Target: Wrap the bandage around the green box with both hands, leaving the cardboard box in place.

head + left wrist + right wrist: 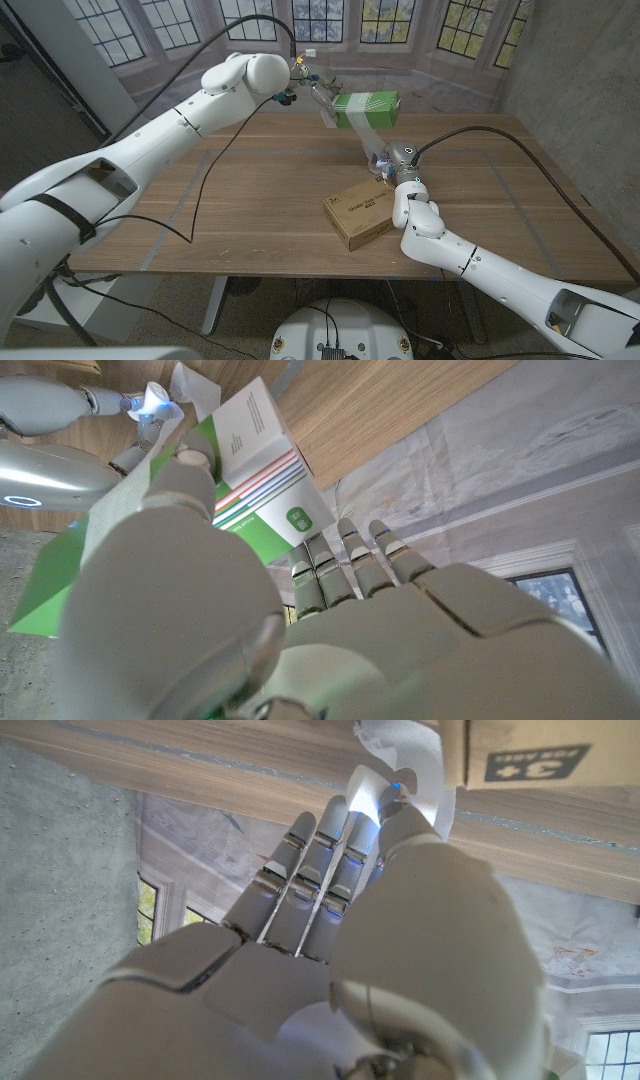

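Wooden desk (250, 190) before a window backdrop. Cardboard box (362, 214) lies on the desk, taken as landmark. Left hand (305, 80) holds the green box (366, 107) in the air, well beyond the cardboard box. Bandage (362, 133) runs from the green box down to the right hand (388, 162), just behind the cardboard box, fingers pinching the white strip.

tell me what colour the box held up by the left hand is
Green with a white panel, clearest in the left wrist view.
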You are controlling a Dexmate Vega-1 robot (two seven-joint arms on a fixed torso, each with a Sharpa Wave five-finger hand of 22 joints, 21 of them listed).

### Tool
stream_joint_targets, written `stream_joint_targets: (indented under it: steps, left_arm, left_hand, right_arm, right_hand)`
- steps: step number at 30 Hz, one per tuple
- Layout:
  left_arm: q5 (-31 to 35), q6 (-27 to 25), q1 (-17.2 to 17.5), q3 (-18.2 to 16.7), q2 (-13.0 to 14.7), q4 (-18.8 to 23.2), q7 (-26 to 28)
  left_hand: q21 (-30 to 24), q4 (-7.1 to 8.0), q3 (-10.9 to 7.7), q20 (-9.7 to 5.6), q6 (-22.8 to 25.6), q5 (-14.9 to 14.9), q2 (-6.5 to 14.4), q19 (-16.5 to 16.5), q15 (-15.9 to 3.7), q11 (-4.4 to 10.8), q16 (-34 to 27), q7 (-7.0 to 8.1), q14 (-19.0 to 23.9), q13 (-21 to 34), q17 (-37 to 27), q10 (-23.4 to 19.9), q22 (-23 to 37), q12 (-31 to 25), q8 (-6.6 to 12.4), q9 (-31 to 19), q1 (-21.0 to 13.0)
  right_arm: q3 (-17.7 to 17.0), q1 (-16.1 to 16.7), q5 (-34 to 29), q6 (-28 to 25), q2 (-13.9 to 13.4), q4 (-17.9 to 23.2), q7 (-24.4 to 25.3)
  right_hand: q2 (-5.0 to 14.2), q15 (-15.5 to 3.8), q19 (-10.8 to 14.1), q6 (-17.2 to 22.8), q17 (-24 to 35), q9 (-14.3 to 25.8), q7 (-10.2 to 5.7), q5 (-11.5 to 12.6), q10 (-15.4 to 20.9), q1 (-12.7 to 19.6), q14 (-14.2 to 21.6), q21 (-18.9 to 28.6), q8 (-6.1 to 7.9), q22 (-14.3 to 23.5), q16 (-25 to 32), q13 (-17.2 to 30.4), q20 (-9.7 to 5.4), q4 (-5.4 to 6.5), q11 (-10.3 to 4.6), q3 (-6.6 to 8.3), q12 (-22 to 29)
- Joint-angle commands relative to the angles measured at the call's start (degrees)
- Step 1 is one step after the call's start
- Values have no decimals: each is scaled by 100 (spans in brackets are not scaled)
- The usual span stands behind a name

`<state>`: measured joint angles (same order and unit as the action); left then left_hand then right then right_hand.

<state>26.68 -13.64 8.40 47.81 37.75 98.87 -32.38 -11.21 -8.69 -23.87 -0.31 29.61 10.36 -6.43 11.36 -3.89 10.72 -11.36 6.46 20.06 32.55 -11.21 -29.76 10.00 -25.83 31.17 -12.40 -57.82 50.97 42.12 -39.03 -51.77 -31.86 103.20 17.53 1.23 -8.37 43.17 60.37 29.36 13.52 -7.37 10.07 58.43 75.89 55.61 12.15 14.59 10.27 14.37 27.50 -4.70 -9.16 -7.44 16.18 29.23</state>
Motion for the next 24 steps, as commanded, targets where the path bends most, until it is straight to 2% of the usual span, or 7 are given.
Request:
stream_joint_targets:
  steps: [1,12,24]
  left_arm:
    - [33,-77,75,-46,31,198,-155]
    - [-39,-63,137,-33,45,270,-285]
    - [-160,43,131,-15,-7,190,-352]
  left_hand:
    - [-34,43,-91,-1,668,43,673,4,14,29,20,-153,9,13,-8,-27,32,-20,78,-16,394]
    - [-37,34,-101,-5,668,46,676,11,5,14,20,-153,13,18,-6,-27,32,-13,76,-16,399]
    - [-39,30,-110,8,668,48,689,17,4,9,20,-164,11,24,-6,-36,32,-10,73,-16,403]
  right_arm:
    - [-18,-118,187,10,45,-158,175]
    - [20,-361,225,117,138,-334,354]
    - [25,-549,207,207,104,-441,419]
  right_hand:
    - [54,-541,53,9,31,21,21,38,237,-2,65,34,-19,8,-6,38,-355,14,-231,-23,29]
    - [59,-541,56,-6,41,23,35,37,219,10,76,34,-31,9,-13,53,-355,9,-227,-29,29]
    - [56,-542,63,6,51,25,24,38,234,14,85,35,-34,10,-24,53,-355,9,-225,-37,28]
